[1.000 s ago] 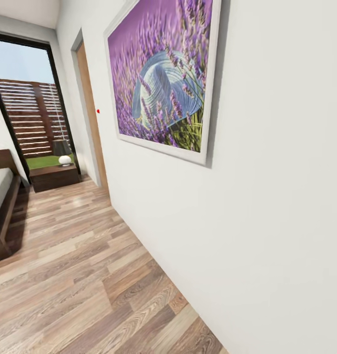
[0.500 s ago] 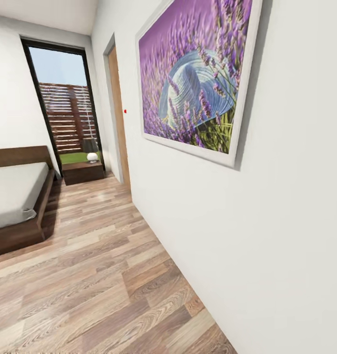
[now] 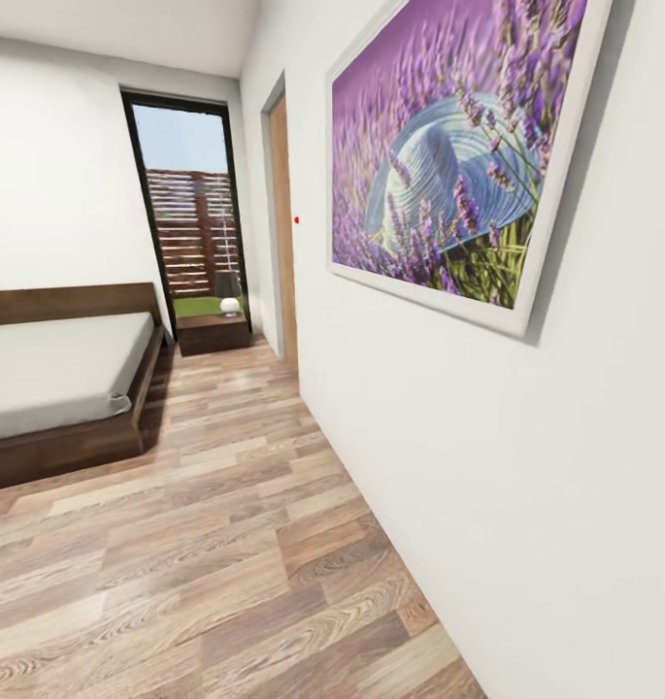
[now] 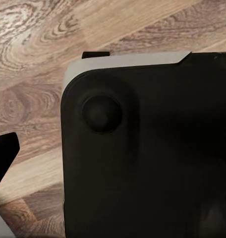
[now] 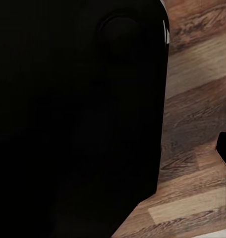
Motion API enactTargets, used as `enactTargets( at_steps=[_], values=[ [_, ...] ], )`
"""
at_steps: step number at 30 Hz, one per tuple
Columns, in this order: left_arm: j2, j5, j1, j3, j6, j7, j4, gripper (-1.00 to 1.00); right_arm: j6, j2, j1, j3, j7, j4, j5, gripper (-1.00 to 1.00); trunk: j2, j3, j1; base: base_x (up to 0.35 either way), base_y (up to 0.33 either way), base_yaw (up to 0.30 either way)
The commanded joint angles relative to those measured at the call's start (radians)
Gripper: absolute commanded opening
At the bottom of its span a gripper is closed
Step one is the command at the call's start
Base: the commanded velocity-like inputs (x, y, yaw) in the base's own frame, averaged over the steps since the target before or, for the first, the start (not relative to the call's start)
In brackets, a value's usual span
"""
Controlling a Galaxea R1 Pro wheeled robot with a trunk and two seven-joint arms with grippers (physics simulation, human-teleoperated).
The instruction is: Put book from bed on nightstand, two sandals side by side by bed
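As the view has been swung left, the bed (image 3: pixel 65 379) at nine o'clock and the nightstand (image 3: pixel 213 333) have stayed in view, nothing moved yet; neither hand's state can be told.

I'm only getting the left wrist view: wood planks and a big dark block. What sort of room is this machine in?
Observer: A bedroom, going by the head view. A low bed with a pale mattress stands ahead on the left.
Operator: Is there any table near it?
Observer: Yes, a dark nightstand sits beyond the bed, in front of a tall window.
Operator: Anything on top of it?
Observer: A small lamp with a round white base stands there.
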Motion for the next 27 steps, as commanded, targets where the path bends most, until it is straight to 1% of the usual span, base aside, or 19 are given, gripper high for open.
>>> enactTargets(
  at_steps=[1, 27],
  values=[
    [0.000, 0.000, 0.000, 0.000, -0.002, 0.000, -0.001, 1.00, 0.000, -0.001, 0.000, 0.000, 0.000, 0.001, 0.000, 1.00, 0.000, -0.001, 0.000, 0.000, 0.000, 0.293],
    [0.000, -0.001, 0.000, -0.001, -0.002, 0.000, -0.001, 1.00, 0.000, -0.001, 0.000, 0.000, 0.001, 0.000, 0.000, 1.00, 0.000, -0.001, 0.000, 0.000, 0.000, 0.294]
  ],
)
